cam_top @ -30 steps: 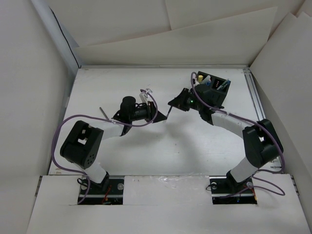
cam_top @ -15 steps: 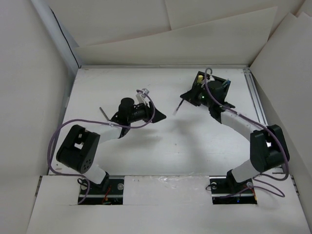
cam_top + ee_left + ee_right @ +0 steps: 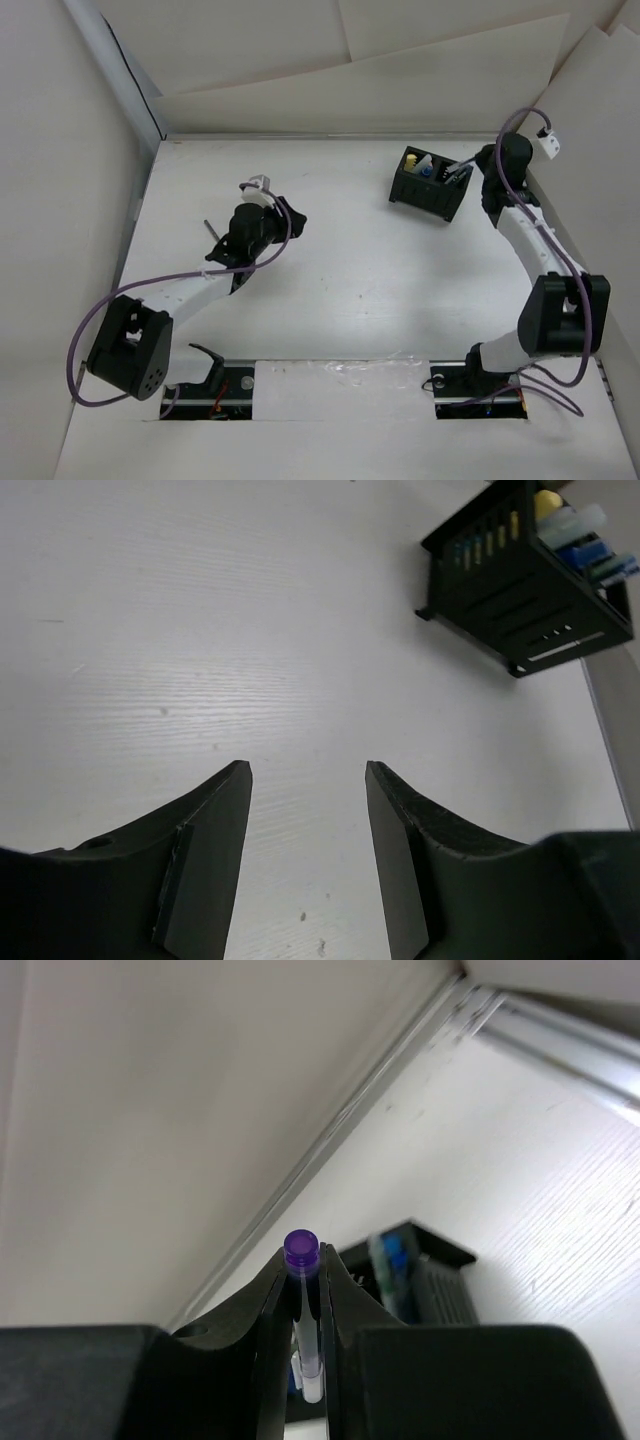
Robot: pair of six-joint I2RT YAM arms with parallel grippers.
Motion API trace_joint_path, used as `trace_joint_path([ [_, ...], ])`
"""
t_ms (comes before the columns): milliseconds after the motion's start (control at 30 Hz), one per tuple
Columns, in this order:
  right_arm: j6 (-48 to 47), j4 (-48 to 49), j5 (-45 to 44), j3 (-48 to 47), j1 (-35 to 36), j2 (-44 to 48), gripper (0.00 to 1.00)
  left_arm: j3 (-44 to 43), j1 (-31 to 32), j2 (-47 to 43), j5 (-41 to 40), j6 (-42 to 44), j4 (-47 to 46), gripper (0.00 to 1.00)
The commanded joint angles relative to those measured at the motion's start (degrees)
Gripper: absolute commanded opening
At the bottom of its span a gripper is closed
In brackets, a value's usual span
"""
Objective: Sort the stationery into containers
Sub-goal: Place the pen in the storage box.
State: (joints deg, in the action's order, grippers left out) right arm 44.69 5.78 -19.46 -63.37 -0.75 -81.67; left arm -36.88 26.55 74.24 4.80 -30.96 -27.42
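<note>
White table (image 3: 340, 290) fills the scene, and on its left side we see a slim dark pen (image 3: 211, 231) lying flat, just left of the left arm's wrist and not touched by it. To the right of that pen the left gripper (image 3: 308, 775) hangs above bare tabletop. Its jaws are parted by a clear gap and nothing is between them. From its wrist camera we see the wood-grain surface and the black box past the fingers (image 3: 205, 830).

Further right, towards the far edge, the black box (image 3: 421, 196) sits turned at an angle to the table edges. Its left compartment holds items with yellow and white ends, and its right compartment holds blue and dark ones. From the left wrist view the same box (image 3: 520, 605) shows slotted side walls, with the yellow and blue tips rising above its rim.

At the far right the right gripper (image 3: 303, 1280) is closed tight on a purple-capped pen (image 3: 301, 1260), whose pale barrel is clamped between the two fingers with the purple end poking out past them. In the overhead view this gripper (image 3: 478, 170) is just beside the box's right end. The pen seems to reach over the right compartment's rim, though we cannot tell whether its tip is inside.
</note>
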Motion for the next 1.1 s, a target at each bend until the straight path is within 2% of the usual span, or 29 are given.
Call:
trace_joint_path([
  [0, -0.6, -3.2, -14.3, -6.8, -0.3, -5.9, 0.0, 0.8, -0.4, -2.7, -10.1, -0.9, 4.8, 0.45],
  [67, -1.6, -3.2, -17.5, -9.6, -0.3, -7.9, 0.0, 0.8, -1.1, -3.4, -11.4, -2.1, 5.5, 0.45],
  [233, -2.9, -3.9, -19.0, -11.8, 0.8, -12.9, 0.0, 1.4, -2.1, -4.5, -14.1, -3.9, 6.8, 0.44],
  [467, -4.2, -3.9, -20.3, -13.6, 4.5, -16.7, 0.0, -0.6, -2.1, -4.5, -24.0, -5.9, 13.7, 0.42],
  [500, -4.3, -3.9, -20.3, -13.6, 5.1, -16.7, 0.04, -0.6, -2.1, -4.5, -26.6, -6.6, 14.7, 0.42],
  [567, -4.3, -5.0, -20.3, -14.2, 5.9, -17.3, 0.2, -2.0, -2.1, -3.8, -28.4, -7.1, 17.2, 0.4],
  [600, -4.3, -5.0, -20.3, -14.8, 5.9, -17.8, 0.37, -2.1, -2.1, -3.3, -29.7, -7.6, 17.9, 0.4],
  [667, -4.3, -6.0, -18.6, -14.8, 6.4, -17.2, 0.53, -2.6, -2.1, -2.8, -30.2, -7.6, 18.5, 0.39],
  [700, -4.3, -6.0, -18.6, -14.8, 6.4, -16.6, 0.67, -2.6, -2.1, -2.8, -30.2, -8.2, 19.1, 0.39],
  [733, -3.6, -6.0, -18.6, -14.8, 6.9, -15.8, 0.72, -2.6, -2.1, -2.3, -31.5, -8.2, 19.1, 0.39],
  [833, -2.9, -7.3, -18.6, -13.0, 7.5, -11.2, 0.81, -2.6, -2.1, -2.3, -32.9, -8.8, 19.6, 0.39],
  [1033, -0.3, -7.3, -15.1, -2.8, 11.8, 2.8, 0.81, -2.0, -6.3, -2.3, -31.1, -10.0, 20.2, 0.39],
  [1067, 0.2, -7.3, -15.1, -1.1, 12.9, 4.6, 0.75, -1.2, -8.9, -2.3, -28.9, -10.6, 20.2, 0.39],
])
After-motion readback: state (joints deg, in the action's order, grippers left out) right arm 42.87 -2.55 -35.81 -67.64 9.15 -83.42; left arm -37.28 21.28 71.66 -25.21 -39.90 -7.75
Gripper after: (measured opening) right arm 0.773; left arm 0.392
